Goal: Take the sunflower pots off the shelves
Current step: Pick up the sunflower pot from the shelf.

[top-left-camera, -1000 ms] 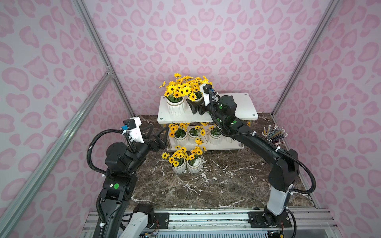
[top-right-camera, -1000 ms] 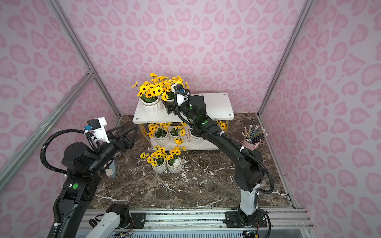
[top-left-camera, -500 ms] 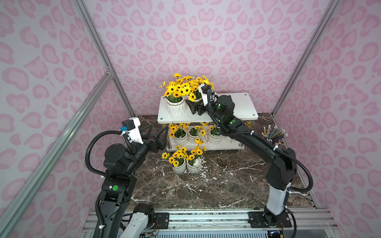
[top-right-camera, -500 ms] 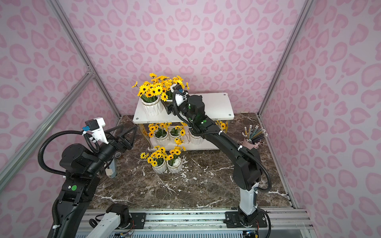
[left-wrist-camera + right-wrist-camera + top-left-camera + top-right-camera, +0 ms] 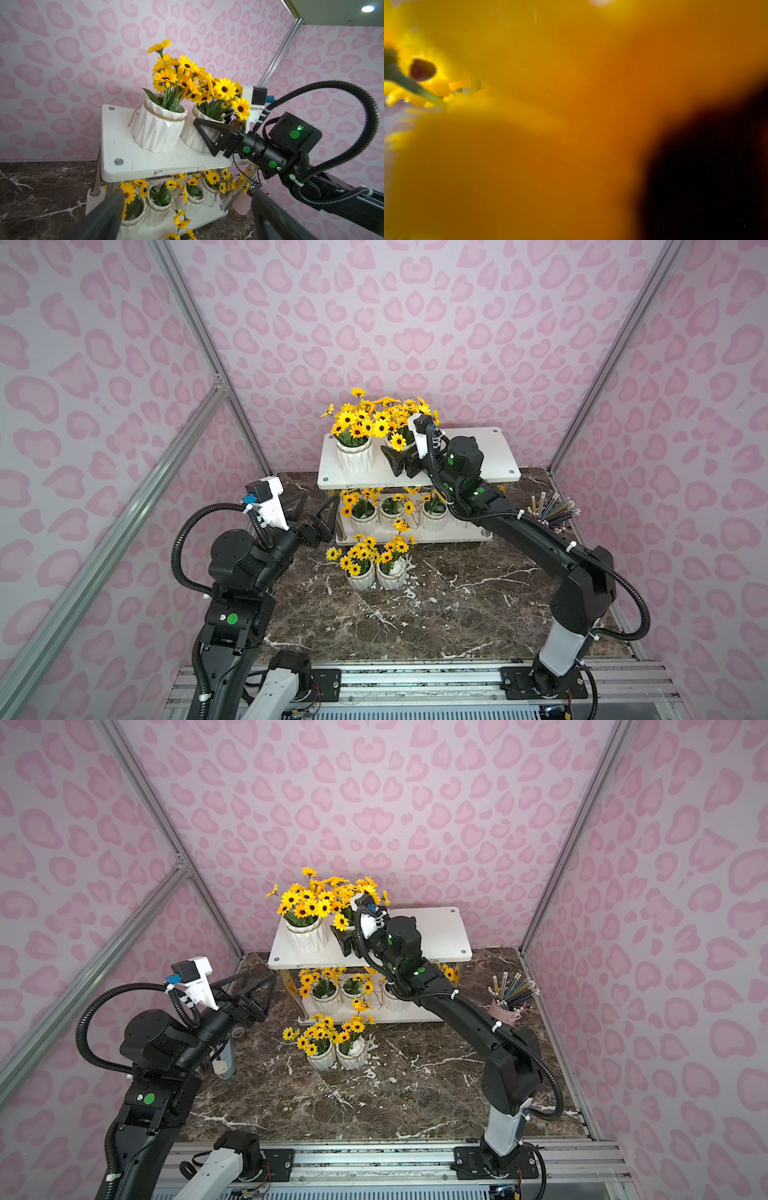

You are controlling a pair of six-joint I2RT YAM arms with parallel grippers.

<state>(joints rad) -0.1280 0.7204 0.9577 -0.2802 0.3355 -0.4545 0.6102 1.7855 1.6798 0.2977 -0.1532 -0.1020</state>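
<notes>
The white two-tier shelves (image 5: 496, 454) stand at the back of the table. Two sunflower pots are on the top tier: a left pot (image 5: 354, 454) and a right pot (image 5: 192, 135). My right gripper (image 5: 395, 460) is open, and its near finger (image 5: 209, 135) lies across the front of the right pot. Its far finger is hidden behind the pot. Yellow petals fill the right wrist view. Four pots (image 5: 392, 512) show on the lower tier. Two more pots (image 5: 376, 574) stand on the table in front. My left gripper (image 5: 318, 512) is open and empty, left of the lower tier.
A pink bucket of pencils (image 5: 503, 1011) stands to the right of the shelves, close to my right arm. A pale upright object (image 5: 225, 1058) is on the marble table (image 5: 457, 614) under my left arm. Pink patterned walls close in on three sides.
My right gripper has shifted only slightly at the right pot on the top tier. My left arm has drifted a little. The right pot has moved a little.
</notes>
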